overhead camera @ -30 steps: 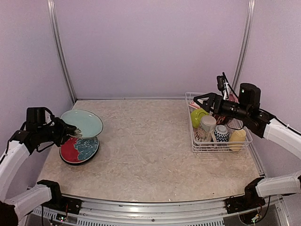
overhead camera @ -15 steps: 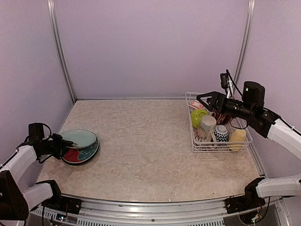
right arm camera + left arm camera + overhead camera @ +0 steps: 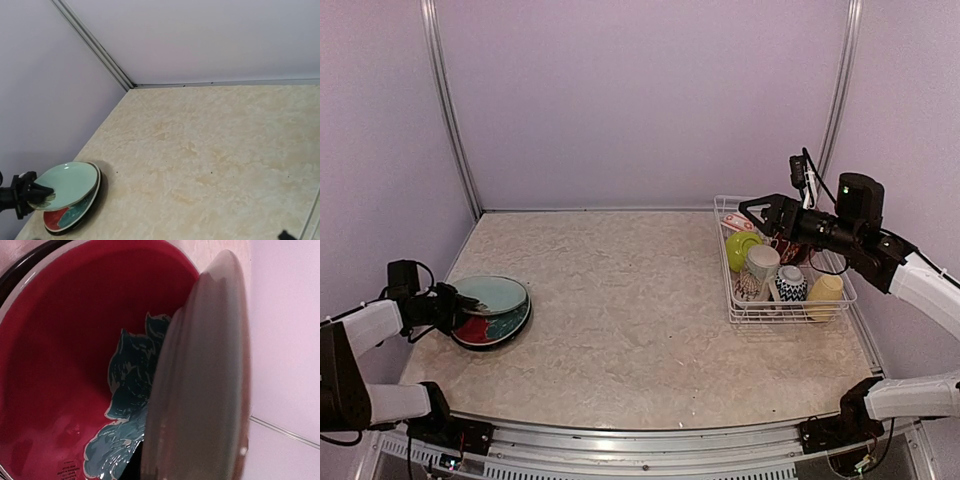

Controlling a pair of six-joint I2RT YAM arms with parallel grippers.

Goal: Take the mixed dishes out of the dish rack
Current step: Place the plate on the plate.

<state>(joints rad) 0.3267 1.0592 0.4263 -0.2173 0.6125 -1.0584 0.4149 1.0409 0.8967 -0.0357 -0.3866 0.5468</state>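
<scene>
Plates sit far across the worktop [image 3: 640, 330] left of the rack [image 3: 788, 318]: the teal plate [image 3: 495, 292] leans on the red plate [image 3: 470, 330], its outer rim clamped in my left jaws. My right jaws hang wide apart over the rack, nearest the green bowl [image 3: 741, 249].

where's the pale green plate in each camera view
top external: pale-green plate lower left, over the red plate, at the left hand.
left wrist: pale-green plate fills the right half, edge-on.
right wrist: pale-green plate in bottom left corner.
shared landmark: the red plate beneath it.
</scene>
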